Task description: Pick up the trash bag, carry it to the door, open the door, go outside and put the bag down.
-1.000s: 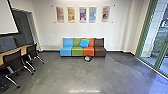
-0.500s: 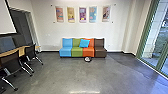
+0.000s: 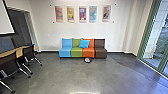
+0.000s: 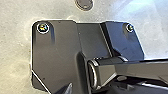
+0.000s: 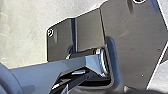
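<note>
From your head view, you're facing a couch (image 3: 76, 52) against the far wall (image 3: 45, 27), its seats blue, green, orange and brown, with a blue pillow (image 3: 84, 43) leaning across the green and orange backs. A small pale-and-dark thing (image 3: 87, 60) sits on the floor (image 3: 65, 75) just in front of the orange seat; it's too small to name, so you can't tell where the trash bag is, or how it lies relative to either gripper. Five posters (image 3: 82, 14) hang above the couch. To your left, dark chairs (image 3: 28, 53) stand along a wood-toned surface (image 3: 19, 52); to your right is green-framed glass (image 3: 161, 32), with pale paving outside.

Your left wrist view adds a round dark disc (image 4: 84, 4) on the floor, near your base plate (image 4: 60, 47). Your right wrist view has the plate too, against pale floor. Whether either gripper is open or closed, you can't tell.
</note>
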